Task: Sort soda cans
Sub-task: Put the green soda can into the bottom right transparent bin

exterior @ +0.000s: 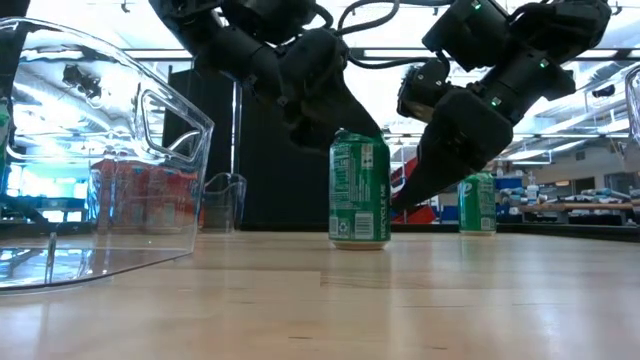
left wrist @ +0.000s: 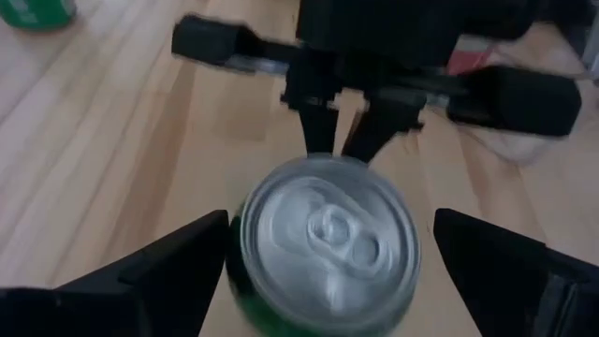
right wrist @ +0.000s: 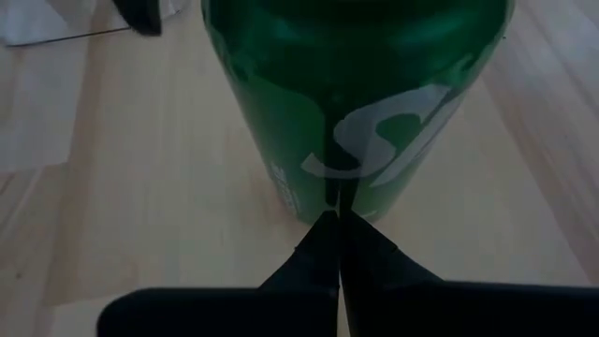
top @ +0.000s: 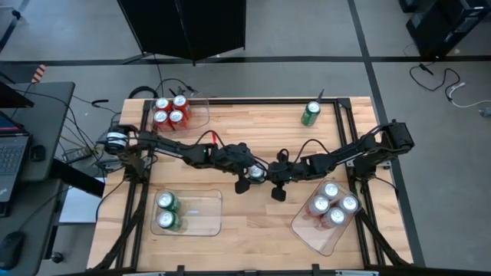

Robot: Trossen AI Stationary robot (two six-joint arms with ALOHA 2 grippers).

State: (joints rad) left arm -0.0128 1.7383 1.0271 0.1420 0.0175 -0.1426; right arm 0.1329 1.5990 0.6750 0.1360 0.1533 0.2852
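Nearby, at the middle of the pale wooden table (top: 253, 230), an upright green soda can with a silver top (exterior: 359, 190) stood between the widely spread fingers of the left gripper (left wrist: 328, 257), apparently untouched. Right against its side pointed the right gripper (right wrist: 337, 243), fingers pressed together. Farther back, another green can (top: 310, 113) stood alone, and a clear plastic tray (top: 201, 112) held four red cans (top: 170, 112).

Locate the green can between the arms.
Mid-table in the high view, the green cylindrical soda can stands upright between the open left gripper and the shut right gripper.
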